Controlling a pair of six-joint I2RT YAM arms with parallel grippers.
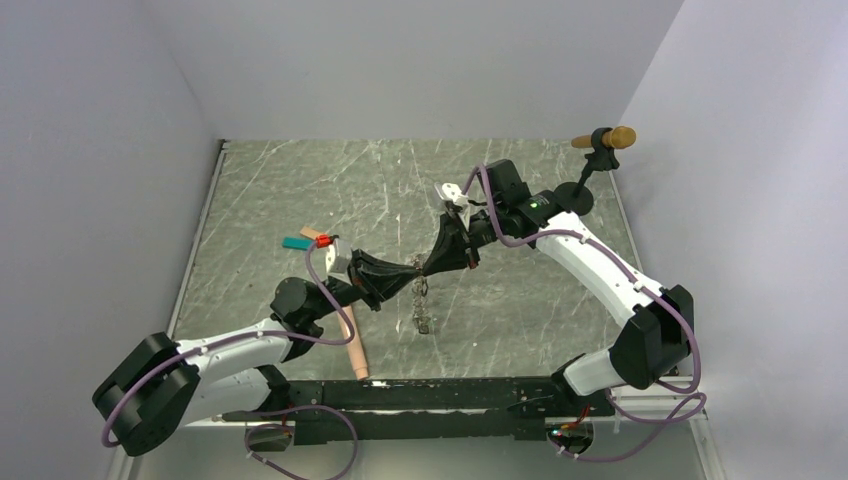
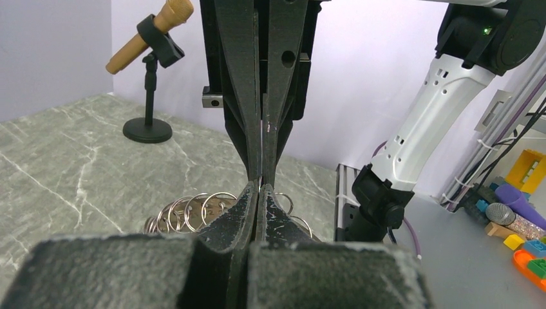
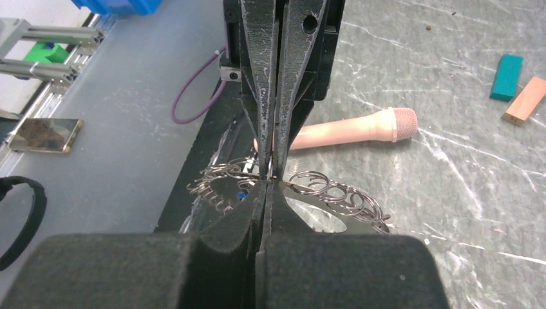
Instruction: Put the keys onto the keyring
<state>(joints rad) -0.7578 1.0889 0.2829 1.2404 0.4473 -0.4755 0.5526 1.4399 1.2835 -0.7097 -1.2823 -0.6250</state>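
Note:
The keyring (image 1: 421, 296), a floppy chain of linked metal rings, hangs above the table's middle from the spot where both grippers meet tip to tip. My left gripper (image 1: 410, 268) comes from the left and is shut on it. My right gripper (image 1: 432, 266) comes from the right and is also shut on it. In the left wrist view, rings of the keyring (image 2: 193, 211) fan out beside the closed left gripper (image 2: 259, 188). In the right wrist view, loops of the keyring (image 3: 335, 192) spread to both sides of the closed right gripper (image 3: 269, 181). A tiny blue bit (image 3: 242, 192), perhaps one of the keys, shows among the rings.
A peach cylinder (image 1: 353, 350) lies near the left arm. A teal block (image 1: 296, 243) and a tan block (image 1: 312, 234) sit left of centre. A brown microphone on a black stand (image 1: 590, 172) is at the back right. White walls enclose the table.

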